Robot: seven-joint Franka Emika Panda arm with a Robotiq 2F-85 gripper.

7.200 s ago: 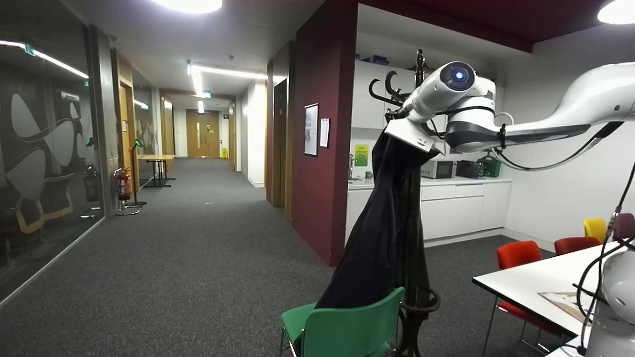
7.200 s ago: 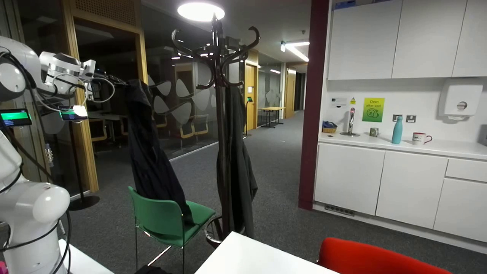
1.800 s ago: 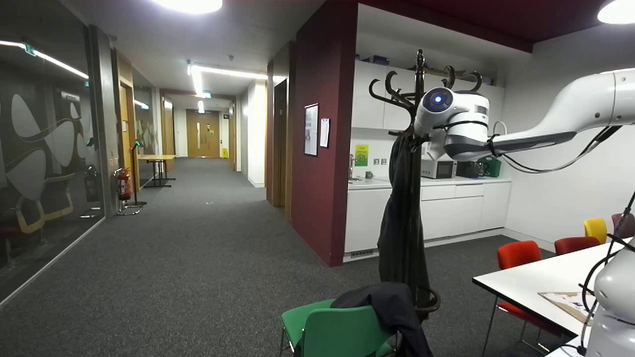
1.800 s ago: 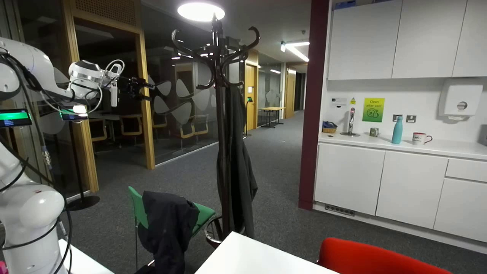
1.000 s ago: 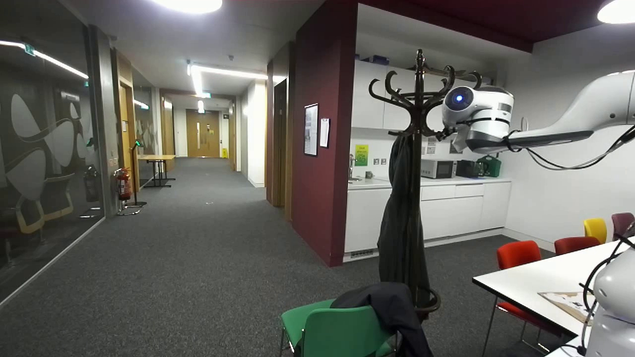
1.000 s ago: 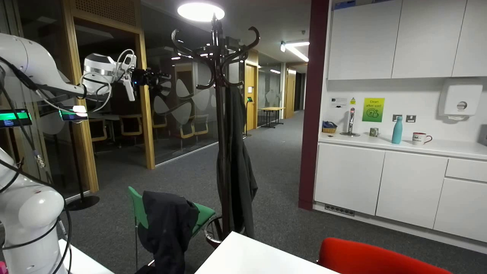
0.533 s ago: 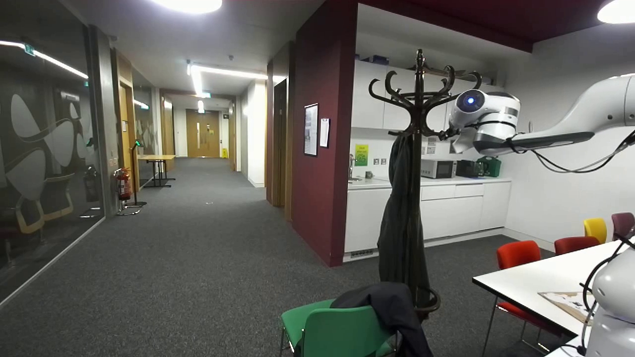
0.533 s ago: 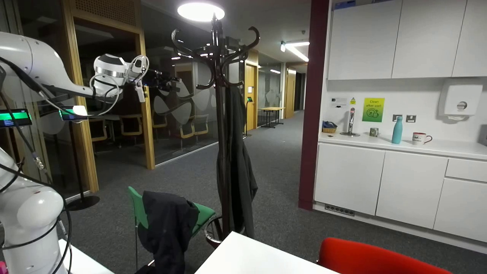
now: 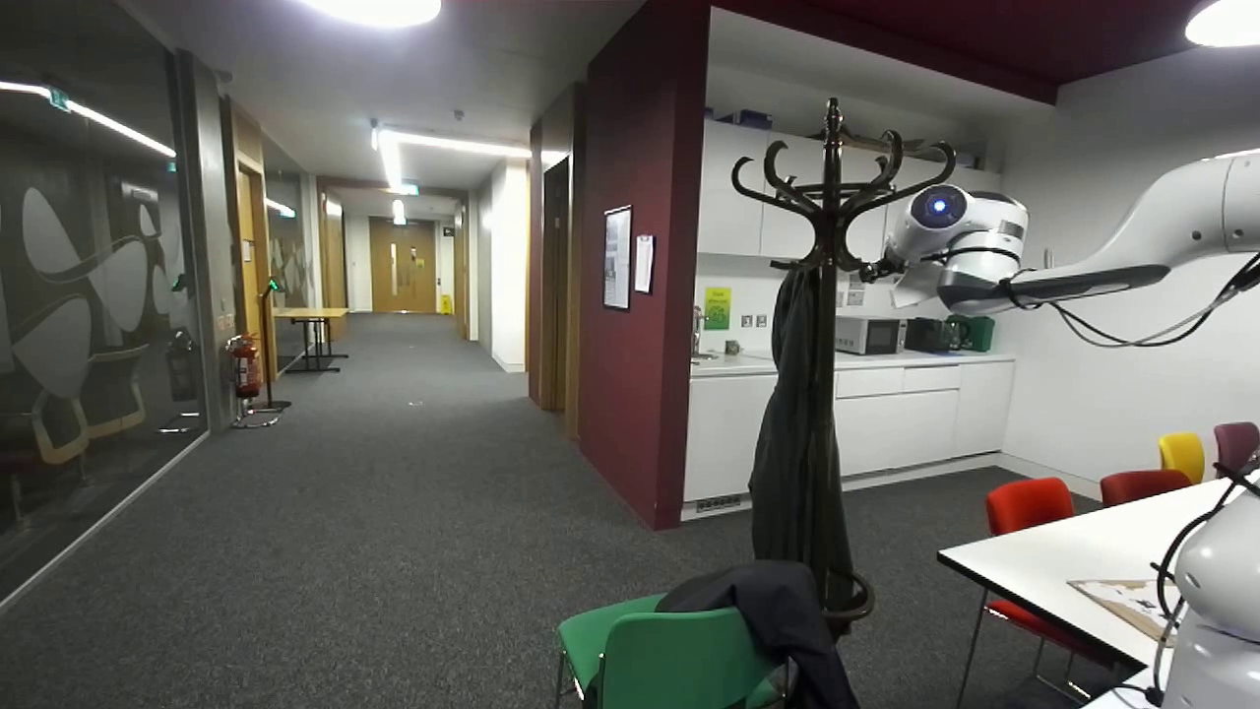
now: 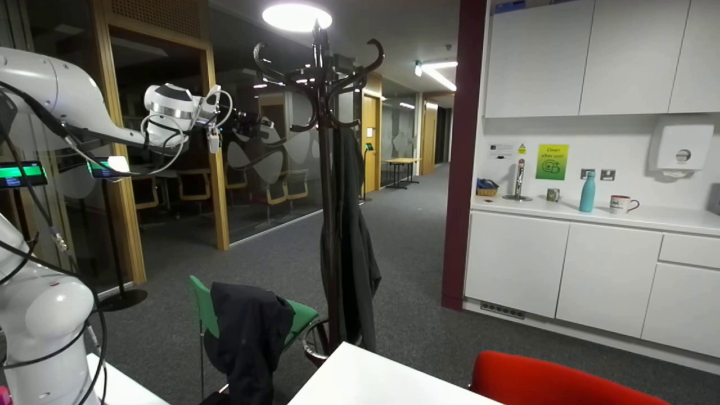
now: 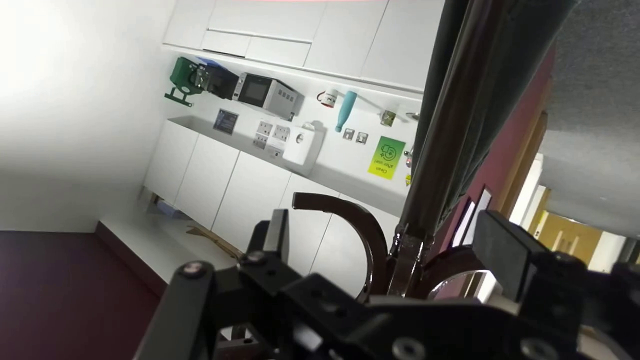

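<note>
The coat stand (image 10: 328, 191) rises upright beside the green chair (image 9: 679, 650), long axis vertical, finial (image 9: 833, 116) pointing up, hooks (image 10: 381, 57) curling outward; it is glossy dark brown, ringed low down, with a dark coat (image 10: 358, 242) hanging on it. The hand (image 11: 390, 244), fingers (image 11: 500, 254) spread wide, hovers near its hooks

In both exterior views, the jacket (image 10: 247, 332) lies over the back of the chair (image 9: 679, 658), and the stand (image 10: 327, 191) is behind it to the right. A coat (image 10: 359, 253) hangs on the stand. In an exterior view, the gripper (image 10: 270, 127) is just left of the stand, and a table (image 10: 388, 379) lies in front of the stand. On the counter (image 10: 675, 219), behind and right of the stand, a basket (image 10: 486, 191), tap (image 10: 519, 180), cup (image 10: 553, 195), bottle (image 10: 587, 193) and mug (image 10: 619, 205) stand left to right.
</note>
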